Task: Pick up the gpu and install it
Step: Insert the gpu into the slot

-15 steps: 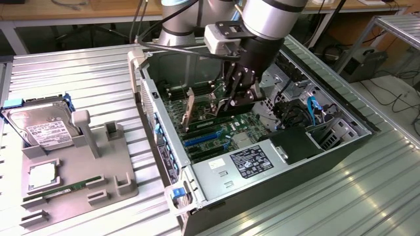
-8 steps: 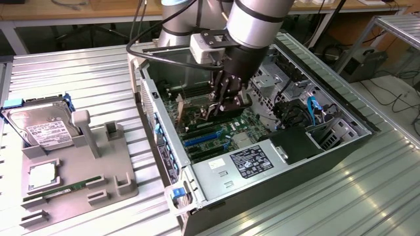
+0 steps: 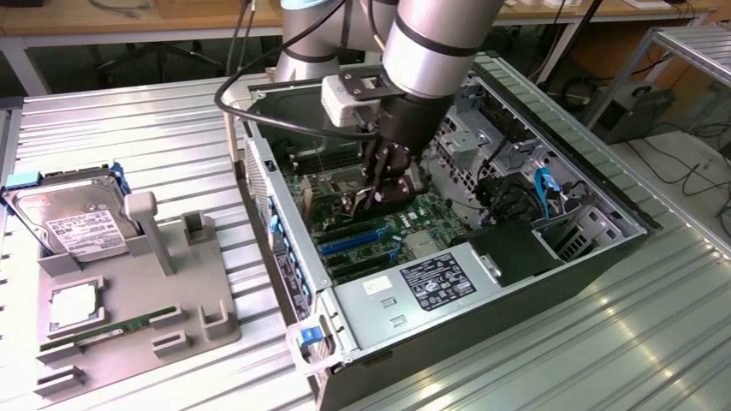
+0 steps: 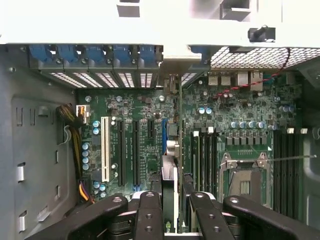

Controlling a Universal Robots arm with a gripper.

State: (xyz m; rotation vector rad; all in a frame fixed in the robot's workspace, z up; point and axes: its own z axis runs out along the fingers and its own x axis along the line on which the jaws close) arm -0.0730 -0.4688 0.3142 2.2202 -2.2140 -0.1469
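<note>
My gripper [image 3: 383, 199] is down inside the open PC case [image 3: 594, 184], low over the green motherboard [image 3: 363, 229]. It is shut on the gpu [image 4: 170, 172], a thin black card seen edge-on between the black fingers [image 4: 148, 215]. The card runs from the fingers toward the rear slot openings, and its silver bracket end [image 4: 172, 85] is at the case's back wall. It stands upright beside the blue expansion slot [image 4: 164, 135]. I cannot tell whether its lower edge is in a slot. In the exterior view the gpu [image 3: 399, 204] shows as a dark piece under the fingers.
On the exterior view's left, a grey fixture [image 3: 171, 282] holds a silver hard drive [image 3: 71, 221], a CPU [image 3: 71, 306] and a green RAM stick [image 3: 109, 330]. Inside the case are the power supply [image 3: 440, 287], drive cages [image 3: 480, 150] and blue cables [image 3: 543, 188]. RAM slots [image 4: 202, 160] and the CPU socket [image 4: 245, 175] are on one side of the card.
</note>
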